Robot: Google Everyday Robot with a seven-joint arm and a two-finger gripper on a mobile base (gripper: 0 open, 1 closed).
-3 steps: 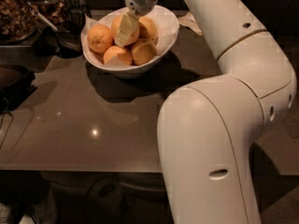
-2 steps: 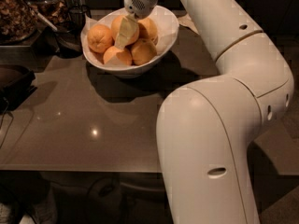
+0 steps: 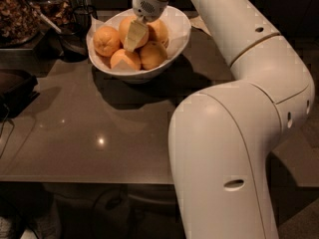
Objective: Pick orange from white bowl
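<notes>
The white bowl [image 3: 172, 46] stands at the back of the brown table [image 3: 99, 133]. It holds several oranges: one at the left [image 3: 106, 40], one at the front [image 3: 124, 59], one at the front right [image 3: 152, 55] and two at the back [image 3: 158, 30]. My gripper [image 3: 135, 34] reaches down into the bowl from above. Its pale tip lies against the back-centre orange, across the front of it. My wrist [image 3: 147, 1] hides part of the bowl's far rim.
A dark glass jar of brown bits [image 3: 17, 11] and dark utensils [image 3: 75, 39] stand left of the bowl. A dark object [image 3: 15, 86] lies at the table's left edge. My own large white arm [image 3: 239, 133] fills the right side.
My gripper has sunk slightly lower among the oranges. The bowl and the oranges have not moved.
</notes>
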